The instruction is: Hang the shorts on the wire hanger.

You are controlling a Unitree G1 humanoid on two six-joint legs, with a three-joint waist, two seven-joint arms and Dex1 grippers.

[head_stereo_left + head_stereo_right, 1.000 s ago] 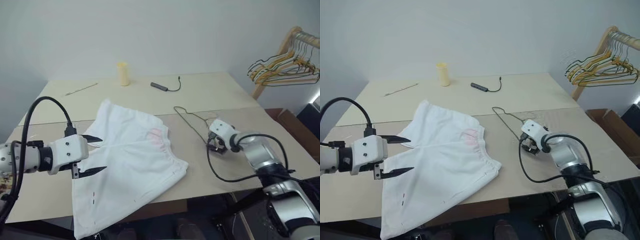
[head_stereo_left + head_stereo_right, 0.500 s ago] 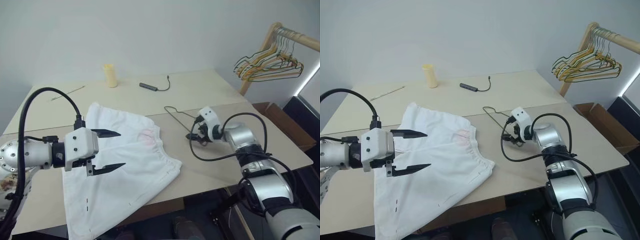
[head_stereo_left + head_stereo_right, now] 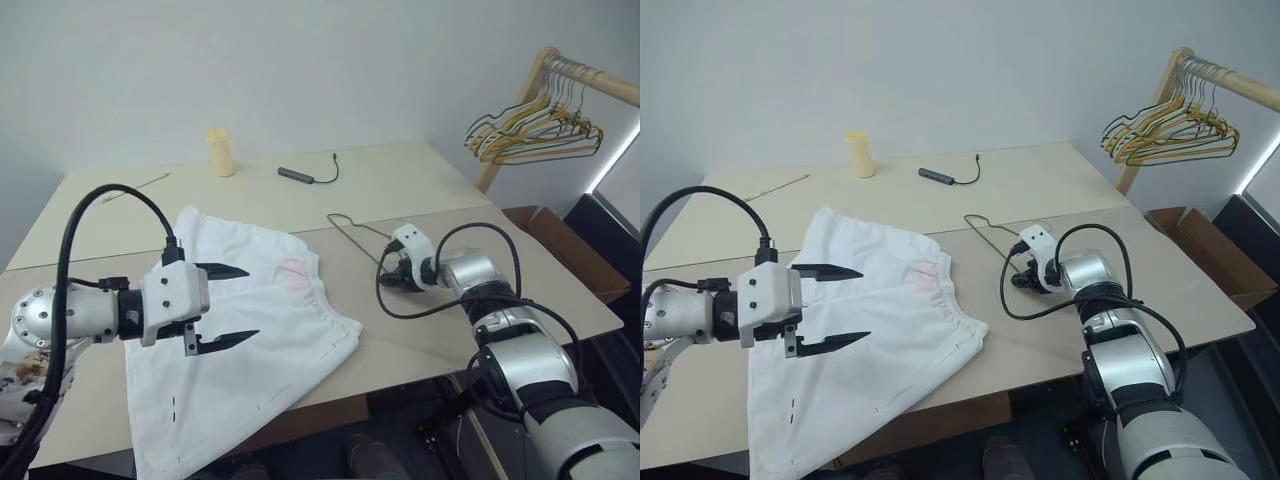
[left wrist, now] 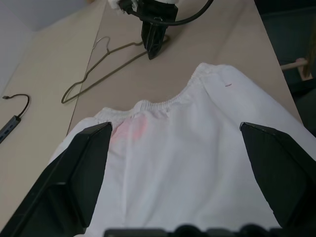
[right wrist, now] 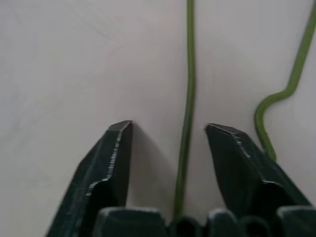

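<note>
Right hand (image 5: pixel 168 129) straddles the wire hanger (image 3: pixel 360 232).
Fingers spread, not yet pinching; judged best: close squarely, keeping the wire centred.

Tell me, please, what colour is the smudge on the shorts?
Faint pink, near the shorts' waistband; left wrist view.

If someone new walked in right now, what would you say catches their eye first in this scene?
Probably the white shorts spread flat over the near left part of the table, with the left gripper hovering wide open above them. Next, the right gripper set down over the wire hanger beside the waistband, one wire running between its parted fingers. A bunch of coloured hangers hangs on a rack at far right.
</note>
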